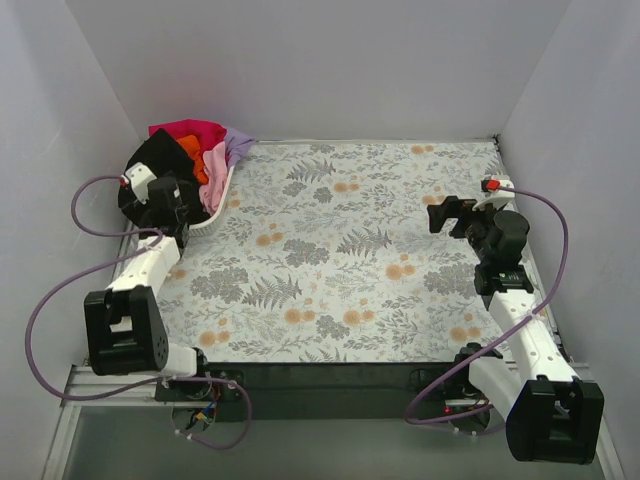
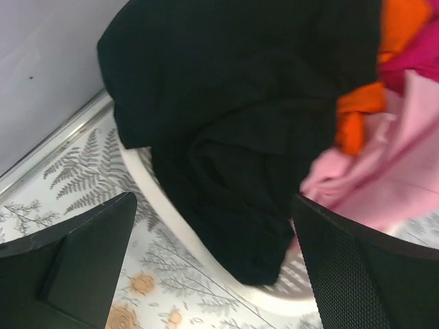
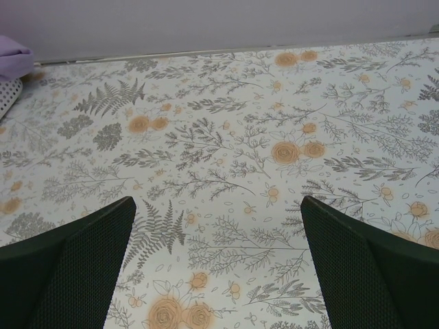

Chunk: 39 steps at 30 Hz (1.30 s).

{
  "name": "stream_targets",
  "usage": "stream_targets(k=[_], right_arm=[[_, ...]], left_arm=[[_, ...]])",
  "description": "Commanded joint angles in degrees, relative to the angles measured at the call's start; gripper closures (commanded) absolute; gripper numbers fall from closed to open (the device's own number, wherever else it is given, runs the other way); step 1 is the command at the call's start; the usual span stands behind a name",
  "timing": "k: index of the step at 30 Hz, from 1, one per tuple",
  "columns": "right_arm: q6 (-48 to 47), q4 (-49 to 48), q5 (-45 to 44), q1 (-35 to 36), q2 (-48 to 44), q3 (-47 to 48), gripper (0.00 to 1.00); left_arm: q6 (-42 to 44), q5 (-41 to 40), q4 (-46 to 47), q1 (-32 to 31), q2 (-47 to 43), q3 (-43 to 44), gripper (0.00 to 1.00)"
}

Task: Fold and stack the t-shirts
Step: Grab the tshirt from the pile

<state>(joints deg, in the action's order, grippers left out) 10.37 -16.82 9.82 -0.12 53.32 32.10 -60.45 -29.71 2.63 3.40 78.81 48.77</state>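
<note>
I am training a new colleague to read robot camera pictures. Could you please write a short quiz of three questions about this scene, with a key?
1. True or false: the left hand is shut on the black t-shirt.
2. In the top view, in which corner of the table does the white basket stand? A) far left B) far right C) near left
3. What lies under the right hand?
Key: 1. False: its fingers stand apart and grip nothing. 2. A. 3. Only the floral table cover, with no shirt on it.
</note>
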Motion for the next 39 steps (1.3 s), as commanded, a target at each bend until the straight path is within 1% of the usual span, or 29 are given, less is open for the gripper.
stream_targets(k=[1,5,7,11,15,18,19,20,21,22,27,31,32,34,35,37,38,39], right_arm=[[0.35,-2.34,0.46,0.03,-1.11,2.09,0.02],[0.44,-2.34,0.11,0.03,-1.11,1.92,0.02],[0.44,-2.34,-0.15,0.03,-1.11,2.0,0.02],[0.53,-2.43,-0.16,0.03,-1.11,1.83,0.02],[0.53,-2.34,-0.33,0.03,-1.11,1.92,0.02],[0.53,-2.43,-0.86,0.03,-1.29,1.83,0.02],[0.61,-2.43,-1.03,0.03,-1.2,1.65,0.02],[0.62,-2.43,-1.04,0.03,-1.2,1.74,0.02],[0.62,-2.43,-1.04,0.03,-1.2,1.74,0.02],[0.7,-2.43,-0.86,0.03,-1.11,1.74,0.02],[0.7,-2.43,-0.77,0.03,-1.38,1.65,0.02],[0.97,-2.43,-0.6,0.03,-1.03,1.83,0.02],[1.05,-2.43,-0.51,0.03,-0.85,1.92,0.02],[1.23,-2.34,-0.16,0.03,-0.32,2.09,0.02],[1.32,-2.43,0.02,0.03,-0.15,2.09,0.02],[1.41,-2.34,0.37,0.03,0.38,2.27,0.02],[1.49,-2.43,0.46,0.03,0.56,2.36,0.02],[1.58,-2.34,0.55,0.03,0.73,2.44,0.02]], left_arm=[[1.47,4.57,3.25,3.28,3.54,4.03,0.12],[2.52,5.46,3.69,4.07,9.86,7.73,0.13],[2.79,5.28,4.39,4.6,11.54,8.88,0.13],[2.79,7.74,6.59,6.09,15.93,10.11,0.14],[2.79,8.09,5.72,6.18,18.93,11.87,0.2],[2.17,8.71,5.54,6.18,19.02,11.35,0.31],[2.17,8.88,5.63,6.27,18.93,11.08,0.38],[2.26,9.41,6.06,6.18,18.76,11.08,0.7],[2.17,9.59,6.15,6.27,18.67,11.17,0.93],[2.09,10.02,6.16,6.27,18.67,11.34,1.0],[1.48,13.18,5.54,6.18,16.91,12.4,1.0],[-2.99,18.71,4.84,6.18,10.94,13.8,1.0],[-3.62,21.77,4.49,6.18,8.67,15.46,1.0],[-4.76,25.21,2.65,6.18,6.81,18.1,1.0],[-5.47,29.32,2.2,6.18,5.5,20.9,1.0],[-6.0,35.31,1.5,6.18,4.43,23.46,1.0],[-6.7,37.6,1.24,6.09,3.64,26.26,1.0],[-6.96,42.85,0.97,5.75,3.38,27.68,1.0]])
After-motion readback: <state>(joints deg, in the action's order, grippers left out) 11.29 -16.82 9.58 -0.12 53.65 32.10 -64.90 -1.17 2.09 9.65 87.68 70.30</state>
